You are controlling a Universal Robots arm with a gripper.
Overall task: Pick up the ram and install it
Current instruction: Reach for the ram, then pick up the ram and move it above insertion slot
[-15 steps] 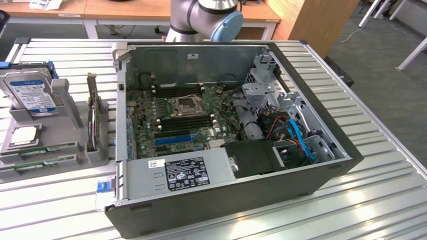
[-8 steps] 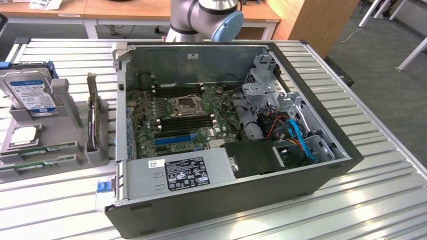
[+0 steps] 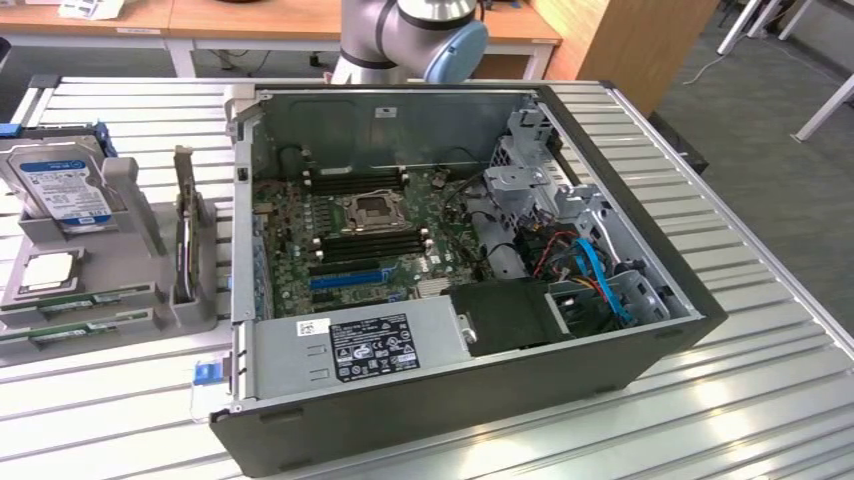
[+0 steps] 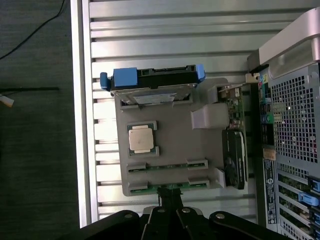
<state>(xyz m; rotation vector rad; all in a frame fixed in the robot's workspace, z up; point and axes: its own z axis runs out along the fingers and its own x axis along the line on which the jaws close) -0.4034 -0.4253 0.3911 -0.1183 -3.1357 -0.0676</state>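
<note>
Two green ram sticks (image 3: 74,300) lie side by side in the front grooves of a grey holder tray (image 3: 134,255), at the exterior view's left of the open computer case (image 3: 467,270). The wrist view looks down on the same two ram sticks (image 4: 167,165) from well above. My gripper (image 4: 168,194) hangs over the tray with its dark fingers shut together and nothing between them. Its tips line up with the outer stick at the tray's edge (image 4: 145,187). Long black memory slots (image 3: 374,243) flank the processor socket (image 3: 370,211) on the motherboard.
The tray also holds a hard drive with blue rails (image 3: 60,190), a loose processor chip (image 3: 47,270) and an upright expansion card (image 3: 187,235). The arm's base (image 3: 400,35) stands behind the case. Everything sits on a slatted metal table (image 3: 747,330).
</note>
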